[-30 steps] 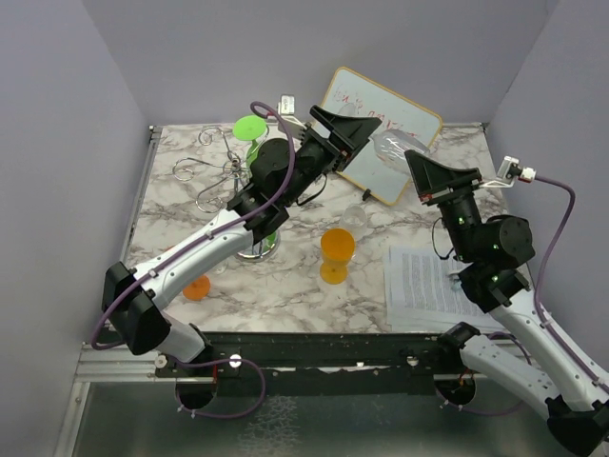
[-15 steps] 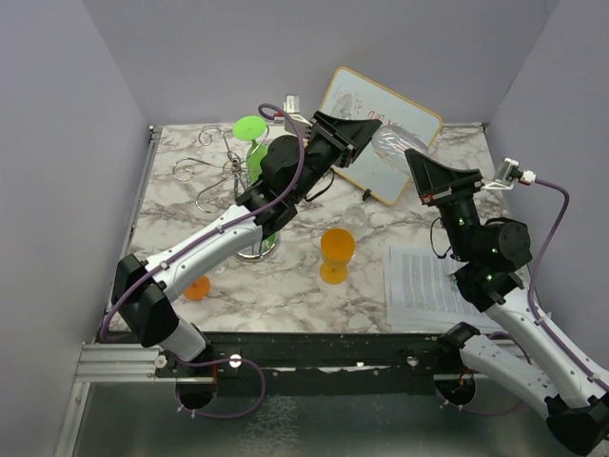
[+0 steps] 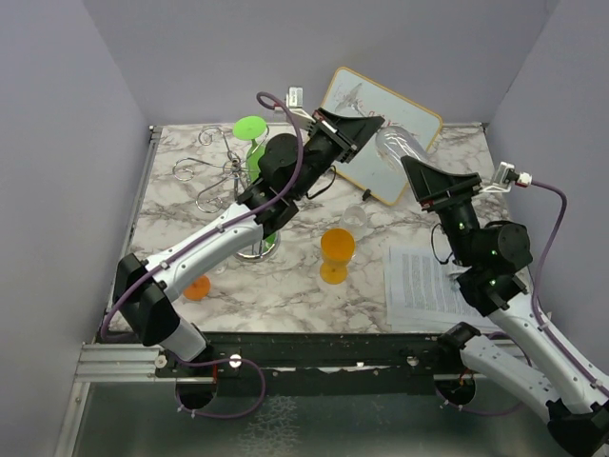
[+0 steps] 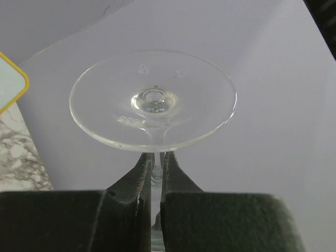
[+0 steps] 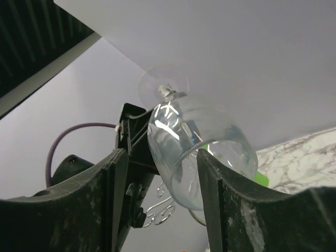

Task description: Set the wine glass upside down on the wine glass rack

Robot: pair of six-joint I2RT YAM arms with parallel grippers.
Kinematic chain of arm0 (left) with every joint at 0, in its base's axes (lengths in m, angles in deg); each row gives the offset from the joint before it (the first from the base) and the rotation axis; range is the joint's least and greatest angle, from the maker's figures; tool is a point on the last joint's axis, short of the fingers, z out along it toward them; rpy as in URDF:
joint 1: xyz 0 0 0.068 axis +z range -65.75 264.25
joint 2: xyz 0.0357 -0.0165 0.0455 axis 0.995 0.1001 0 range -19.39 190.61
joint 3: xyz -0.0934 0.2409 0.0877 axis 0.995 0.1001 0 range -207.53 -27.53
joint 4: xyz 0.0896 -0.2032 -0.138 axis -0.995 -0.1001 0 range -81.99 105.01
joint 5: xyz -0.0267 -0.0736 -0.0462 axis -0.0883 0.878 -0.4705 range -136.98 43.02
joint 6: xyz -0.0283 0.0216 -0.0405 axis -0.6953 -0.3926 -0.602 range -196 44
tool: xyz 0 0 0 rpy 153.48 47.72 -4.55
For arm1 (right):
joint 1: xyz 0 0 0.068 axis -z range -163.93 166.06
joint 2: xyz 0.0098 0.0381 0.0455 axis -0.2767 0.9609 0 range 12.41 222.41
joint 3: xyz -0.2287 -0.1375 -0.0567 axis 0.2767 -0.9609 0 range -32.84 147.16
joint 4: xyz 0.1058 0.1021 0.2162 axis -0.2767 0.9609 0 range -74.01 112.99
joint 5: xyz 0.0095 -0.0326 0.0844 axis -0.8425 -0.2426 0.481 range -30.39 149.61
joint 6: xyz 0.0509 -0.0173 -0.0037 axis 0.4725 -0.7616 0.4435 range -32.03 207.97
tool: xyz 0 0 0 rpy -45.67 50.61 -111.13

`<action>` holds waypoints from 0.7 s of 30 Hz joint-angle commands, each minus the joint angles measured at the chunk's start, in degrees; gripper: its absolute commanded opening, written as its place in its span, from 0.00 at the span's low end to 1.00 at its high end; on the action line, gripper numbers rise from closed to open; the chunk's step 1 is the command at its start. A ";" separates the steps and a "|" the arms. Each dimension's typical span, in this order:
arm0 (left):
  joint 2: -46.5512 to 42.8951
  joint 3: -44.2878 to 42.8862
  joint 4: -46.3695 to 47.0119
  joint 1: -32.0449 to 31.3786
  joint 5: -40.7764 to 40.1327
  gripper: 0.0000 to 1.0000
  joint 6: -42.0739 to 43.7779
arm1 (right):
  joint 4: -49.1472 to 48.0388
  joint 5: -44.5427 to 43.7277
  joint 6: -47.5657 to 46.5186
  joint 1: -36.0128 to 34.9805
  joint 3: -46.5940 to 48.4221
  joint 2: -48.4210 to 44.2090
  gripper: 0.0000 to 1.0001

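The left gripper [image 4: 156,164] pinches the stem of the wine glass [image 4: 152,100], held aloft to the right of the wine glass rack [image 3: 211,171]. The right gripper [image 5: 160,155] is spread around the bowl; whether it touches the glass is unclear. The left fingers are on either side of the stem.

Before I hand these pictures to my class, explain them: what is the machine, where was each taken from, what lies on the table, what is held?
It is two robot arms bolted at a marble-patterned table. One picture looks down from above; the other two come from a camera on each wrist. The left gripper is shut on the stem of a clear wine glass, held in the air. The right gripper has its fingers apart on either side of the bowl. On the table: a wire wine glass rack bearing a green glass, an orange glass, a whiteboard and a printed sheet.
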 commanded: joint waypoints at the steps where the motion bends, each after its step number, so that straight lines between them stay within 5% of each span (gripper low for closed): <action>1: 0.08 -5.28 3.56 -0.34 3.26 0.00 14.36 | 8.18 1.94 -2.41 -0.04 2.75 -2.72 0.65; 9: -0.36 -10.50 3.48 -0.33 10.81 0.00 40.27 | 28.33 -4.03 -3.07 -0.08 9.79 -4.05 0.84; 15: -2.67 -8.15 3.47 -0.40 19.67 0.00 60.93 | 18.01 4.23 -10.77 -0.08 7.58 -6.29 0.93; 21: -4.96 -3.49 3.47 -0.42 25.12 0.00 74.08 | 18.43 16.64 -11.10 -0.10 16.25 -0.53 0.92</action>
